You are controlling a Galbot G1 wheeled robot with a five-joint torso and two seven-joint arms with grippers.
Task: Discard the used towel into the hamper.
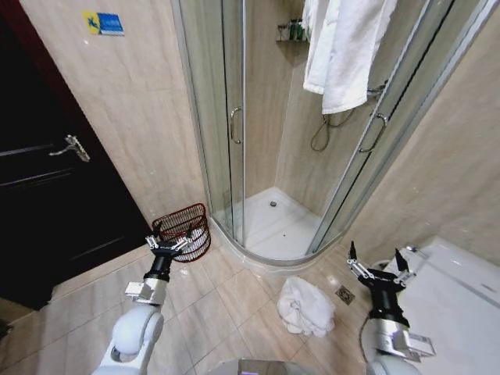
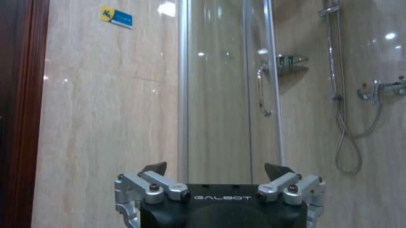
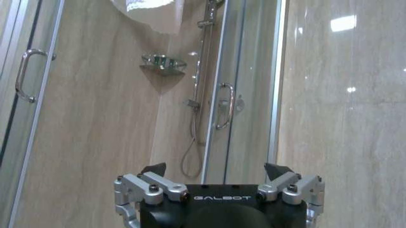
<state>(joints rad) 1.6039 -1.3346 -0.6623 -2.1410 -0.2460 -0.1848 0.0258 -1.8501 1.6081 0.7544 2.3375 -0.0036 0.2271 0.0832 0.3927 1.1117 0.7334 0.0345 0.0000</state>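
A: Left pincer (image 1: 166, 244) is up in front of the robot, fingers spread wide, nothing between them. It's hanging just this side of the hamper (image 1: 183, 229), roughly level with the rim.

B: And the right one?

A: Right pincer (image 1: 377, 271) is up too, spread just as wide and empty, over by the toilet (image 1: 453, 289). Both wrists are aimed straight at the shower (image 1: 258, 141), not down at the floor.

B: So where's the towel?

A: White towel (image 1: 305, 306), crumpled in a heap on the floor tiles (image 1: 226, 301), between the two arms and nearer the right one, just outside the shower's curved step. Well apart from the hamper, which stands on the floor against the wall beside the shower's glass door.

B: How's it going to handle?

A: I'd say soft and light, limp as anything. No edge to hook, so I'd pinch a raised fold at the top of the heap and expect the rest to trail below. It won't slip on the fingers, but a dangling tail could catch the hamper's rim. That hamper looks light and open-weave, so a bump might shove it.

B: There's more white cloth hanging up there.

A: A robe or towel (image 1: 344, 47) over the shower door, yes. The one on the floor looks like the used one to me.
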